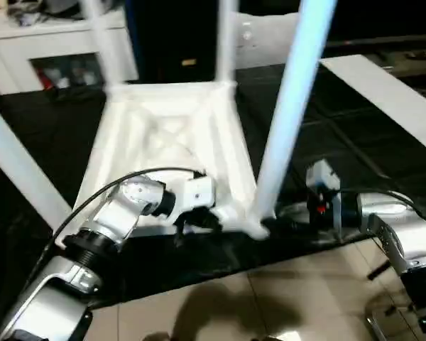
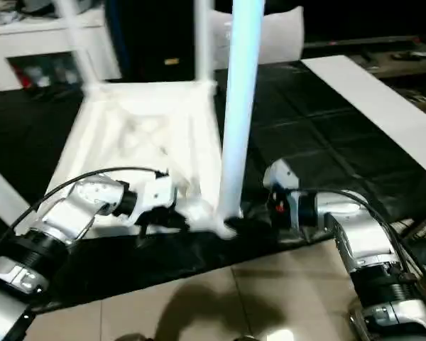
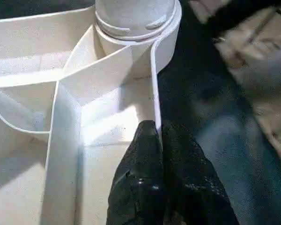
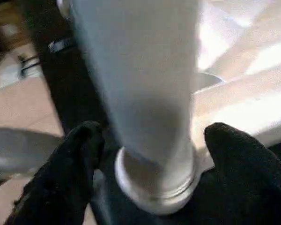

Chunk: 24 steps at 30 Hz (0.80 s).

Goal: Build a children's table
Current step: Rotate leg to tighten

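Near edge: left pincer (image 3: 160, 136) pinched shut on the thin rim wall of the table top (image 1: 163, 135), just beside the corner socket (image 3: 136, 23); left forearm reaches in level from the robot's left. Right pincer (image 4: 150, 140) is half open and closing, fingers (image 4: 75, 154) either side of the near leg (image 1: 291, 106) at its base, apart from it; right forearm comes in level from the right. The leg stands upright in that socket. Top lies underside-up on the black mat (image 1: 341, 163). Judgement: leg looks seated; close the right pincer on it, left holding the rim steady. Farther off, two more legs rise from the far corners.
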Tool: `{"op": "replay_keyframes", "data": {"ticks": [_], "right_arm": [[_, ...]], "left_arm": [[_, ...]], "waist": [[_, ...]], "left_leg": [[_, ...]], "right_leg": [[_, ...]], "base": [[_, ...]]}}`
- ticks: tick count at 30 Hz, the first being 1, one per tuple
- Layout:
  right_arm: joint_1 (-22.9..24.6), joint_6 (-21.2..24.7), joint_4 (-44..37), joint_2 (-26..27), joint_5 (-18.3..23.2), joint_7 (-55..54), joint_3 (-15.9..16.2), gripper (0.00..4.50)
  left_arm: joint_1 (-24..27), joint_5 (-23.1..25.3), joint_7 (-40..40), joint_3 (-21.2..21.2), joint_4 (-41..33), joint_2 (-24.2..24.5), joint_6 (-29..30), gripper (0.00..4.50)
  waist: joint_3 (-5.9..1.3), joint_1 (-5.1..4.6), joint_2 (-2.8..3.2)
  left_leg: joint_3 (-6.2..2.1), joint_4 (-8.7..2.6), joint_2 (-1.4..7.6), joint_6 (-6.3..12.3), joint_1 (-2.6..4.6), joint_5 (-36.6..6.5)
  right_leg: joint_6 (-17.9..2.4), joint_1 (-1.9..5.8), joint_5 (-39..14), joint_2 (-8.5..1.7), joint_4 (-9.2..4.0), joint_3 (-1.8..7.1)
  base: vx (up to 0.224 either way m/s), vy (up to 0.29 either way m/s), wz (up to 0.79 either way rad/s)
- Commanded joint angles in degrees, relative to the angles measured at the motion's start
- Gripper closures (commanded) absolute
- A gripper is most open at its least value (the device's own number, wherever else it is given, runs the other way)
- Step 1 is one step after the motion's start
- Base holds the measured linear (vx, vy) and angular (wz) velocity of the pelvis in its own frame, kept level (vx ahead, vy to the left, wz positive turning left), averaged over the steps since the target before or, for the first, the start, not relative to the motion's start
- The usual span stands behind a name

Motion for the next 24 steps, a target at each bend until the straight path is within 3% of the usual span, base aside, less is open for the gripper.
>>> {"op": "replay_keyframes", "data": {"ticks": [1, 6, 9, 14, 19, 24], "right_arm": [[-0.9, 0.3, -0.2, -0.9, 0.3, 3.2, 1.0, 1.12], [-1.2, 0.0, -0.4, -1.0, 0.9, 6.5, 2.7, 1.43], [-1.4, 0.0, 0.4, -0.6, 1.1, 7.9, 3.3, 1.84], [-1.4, 0.4, 0.5, -0.2, 1.2, 8.9, 3.7, 2.22], [-1.2, 0.8, 0.3, 0.3, 1.8, 9.3, 3.5, 2.37], [-0.3, 2.7, -0.8, 2.0, 2.4, 4.5, 1.5, 2.41]], "left_arm": [[0.0, -0.5, -4.2, -2.8, -2.4, -0.1, -2.7, 4.50], [-0.1, -1.1, -6.0, -2.9, -2.4, 0.2, -3.8, 4.50], [0.0, -1.4, -6.8, -3.0, -2.4, 0.2, -4.6, 4.50], [-0.1, -1.7, -7.6, -3.1, -2.3, 0.3, -4.8, 4.50], [0.0, -2.1, -7.8, -2.8, -2.1, 0.2, -4.7, 4.50], [0.4, -4.3, -6.3, -0.6, -3.4, -0.9, -0.5, 4.50]], "waist": [[-3.84, -0.33, -0.75], [-3.71, 0.06, -0.98], [-3.65, 0.08, -1.07], [-3.84, 0.03, -0.98], [-3.82, -0.07, -0.99], [-3.79, -0.26, -0.84]], "left_leg": [[0.22, -3.44, 1.74, 5.59, 0.21, -7.3], [0.18, -3.53, 1.65, 4.83, 0.02, -8.3], [0.18, -3.53, 1.57, 4.32, 0.03, -8.9], [0.11, -3.46, 1.58, 4.35, -0.05, -7.5], [0.13, -3.44, 1.54, 4.44, -0.05, -7.7], [0.11, -3.47, 1.54, 4.21, -0.05, -7.9]], "right_leg": [[-13.7, 3.19, -9.2, -2.90, -3.73, 2.98], [-12.7, 3.46, -12.1, -3.18, -3.98, 3.00], [-11.7, 3.40, -14.6, -3.17, -4.26, 2.98], [-12.0, 3.46, -12.4, -3.01, -3.93, 2.97], [-12.2, 3.48, -12.3, -3.00, -3.93, 2.91], [-12.2, 3.46, -13.1, -2.99, -3.96, 2.89]], "base": [[0.000, 0.000, 0.00], [0.000, 0.000, 0.00], [0.000, 0.000, 0.00], [0.000, 0.000, 0.00], [0.000, 0.000, 0.00], [0.000, 0.000, 0.00]]}}
